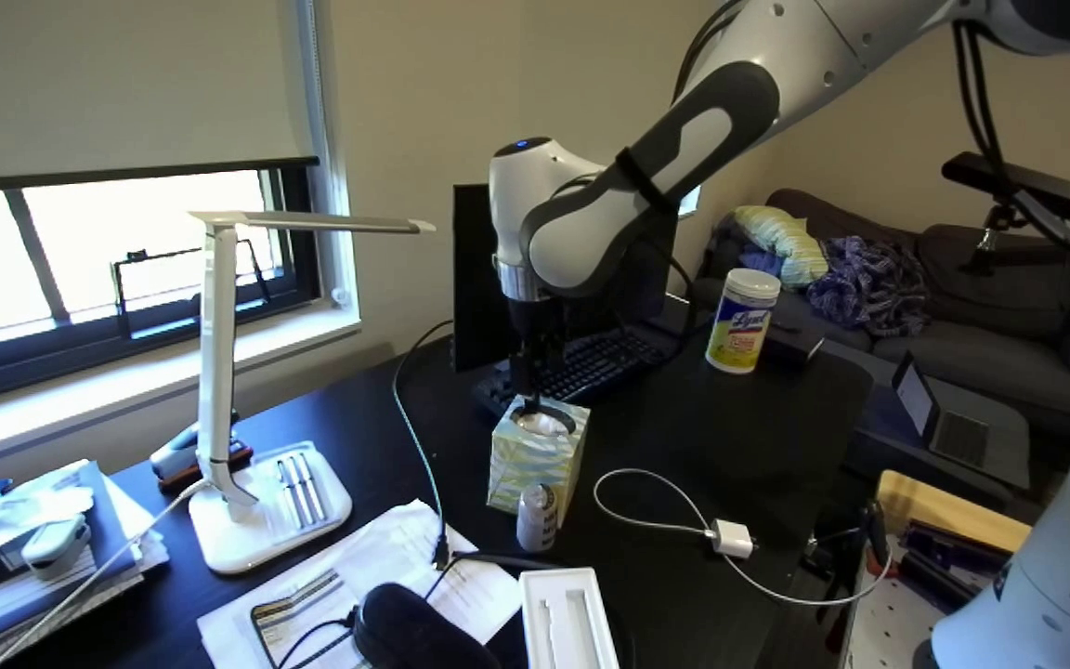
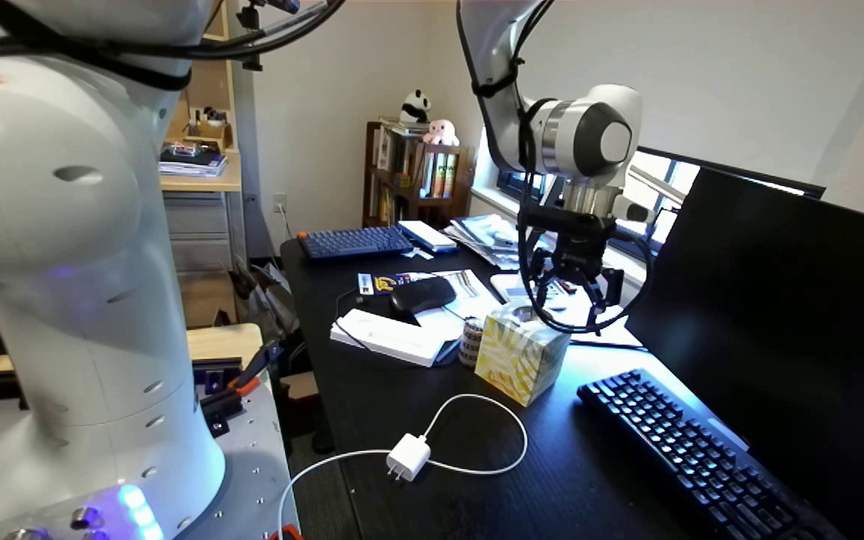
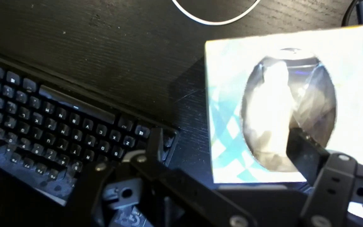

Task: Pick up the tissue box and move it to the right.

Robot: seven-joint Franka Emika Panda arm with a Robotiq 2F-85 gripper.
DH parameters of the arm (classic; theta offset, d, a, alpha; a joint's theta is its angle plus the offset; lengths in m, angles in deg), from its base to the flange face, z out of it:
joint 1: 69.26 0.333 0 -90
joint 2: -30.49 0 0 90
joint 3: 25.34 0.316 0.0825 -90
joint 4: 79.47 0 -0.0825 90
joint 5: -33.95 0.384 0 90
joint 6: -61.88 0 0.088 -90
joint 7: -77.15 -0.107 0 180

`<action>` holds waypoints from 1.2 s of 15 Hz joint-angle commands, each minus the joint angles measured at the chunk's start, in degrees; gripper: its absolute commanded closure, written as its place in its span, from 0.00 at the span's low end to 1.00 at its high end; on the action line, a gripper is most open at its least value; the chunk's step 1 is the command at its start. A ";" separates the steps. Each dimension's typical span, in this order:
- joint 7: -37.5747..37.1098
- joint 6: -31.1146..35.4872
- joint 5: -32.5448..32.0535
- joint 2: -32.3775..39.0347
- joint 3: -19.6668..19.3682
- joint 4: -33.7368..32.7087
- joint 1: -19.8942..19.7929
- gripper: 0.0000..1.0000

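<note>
The tissue box (image 1: 521, 460) is pale yellow-green with whitish patches and stands upright on the dark desk. It also shows in an exterior view (image 2: 514, 356), and the wrist view shows its top (image 3: 224, 94) with an oval opening. My gripper (image 3: 227, 142) is open, with nothing between its fingers that it grips. In the wrist view one finger overlaps the opening and the other is off the box's edge, over the keyboard's corner. In both exterior views the gripper (image 1: 540, 376) (image 2: 574, 300) is just above the box. Whether a fingertip dips into the opening I cannot tell.
A small can (image 1: 537, 518) stands close against the box. The keyboard (image 2: 691, 450) and monitor (image 2: 762, 337) are on the gripper's far side. A white charger (image 2: 408, 456) with a looped cable, a wipes tub (image 1: 743, 321), a lamp (image 1: 219, 372) and a white tray (image 1: 567, 618) share the desk.
</note>
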 commanded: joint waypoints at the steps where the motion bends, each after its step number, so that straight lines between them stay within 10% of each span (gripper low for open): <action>1: 1.46 3.59 -0.55 -1.07 -0.09 4.59 -0.63 0.00; 6: 3.02 3.87 2.75 -0.09 0.09 5.92 -2.72 0.00; 7: 3.59 4.00 3.48 -0.27 0.20 6.14 -3.26 0.25; 18: 3.50 3.46 2.05 -1.53 -1.05 7.75 -3.86 0.90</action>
